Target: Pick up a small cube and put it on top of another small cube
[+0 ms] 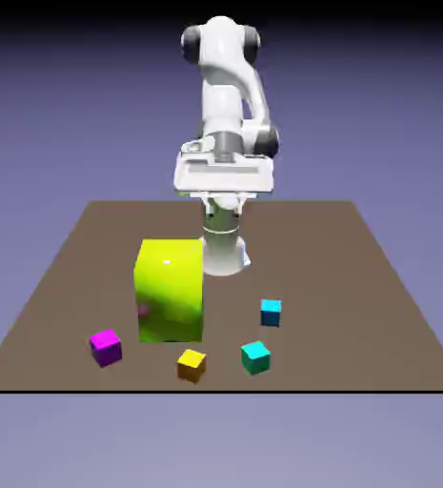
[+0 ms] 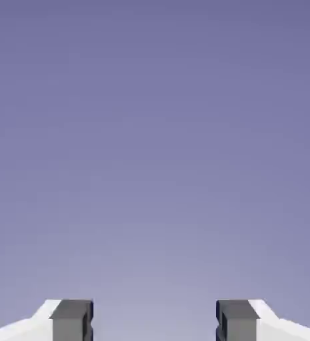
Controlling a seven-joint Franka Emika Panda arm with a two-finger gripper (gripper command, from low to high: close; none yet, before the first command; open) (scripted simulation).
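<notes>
- Brown bench (image 1: 377, 315) before a plain blue-violet backdrop (image 1: 63, 105).
- It carries a large yellow-green block (image 1: 171, 291) and four small cubes.
- Jaws stand apart, empty.

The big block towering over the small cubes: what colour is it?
Yellow-green; the large glossy yellow-green block shows best in the exterior view.

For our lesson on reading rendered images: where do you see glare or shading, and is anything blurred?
Exterior view: a white glare spot on the big yellow-green block, its lower face darker; small cubes sharp. Hand view: only smooth backdrop gradient, paler toward the open gripper; nothing blurred.
</notes>
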